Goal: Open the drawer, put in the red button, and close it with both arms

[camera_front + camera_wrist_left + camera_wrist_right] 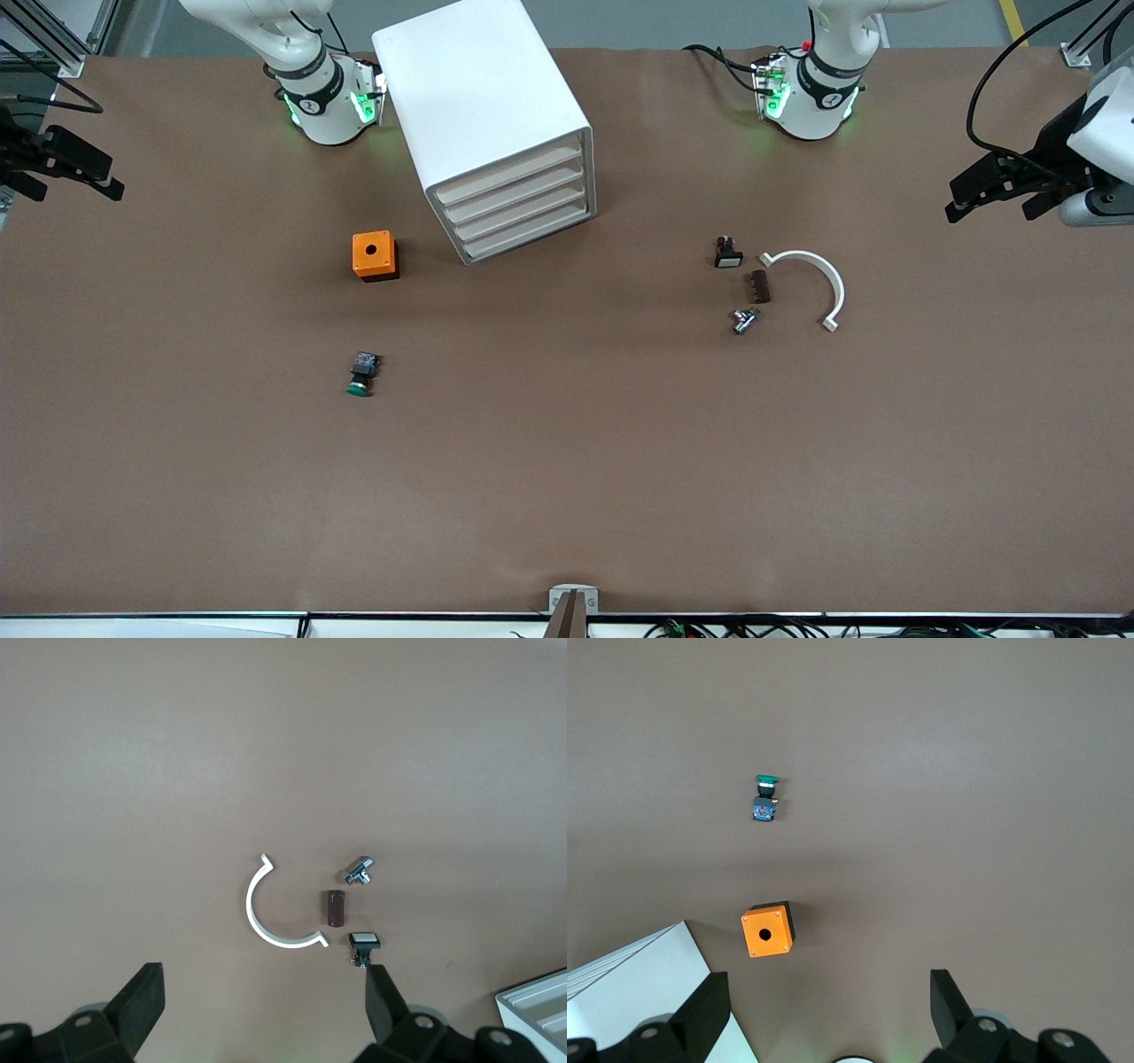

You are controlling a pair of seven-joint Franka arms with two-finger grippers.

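Note:
The white drawer cabinet stands between the arm bases with all its drawers shut; a corner of it shows in the right wrist view. No red-capped button shows in any view. A green-capped switch lies on the table nearer the front camera than the cabinet, and also shows in the right wrist view. My left gripper hangs open and empty over the left arm's end of the table. My right gripper hangs open and empty over the right arm's end.
An orange box with a hole sits beside the cabinet. Toward the left arm's end lie a white-capped switch, a brown block, a metal fitting and a white half-ring.

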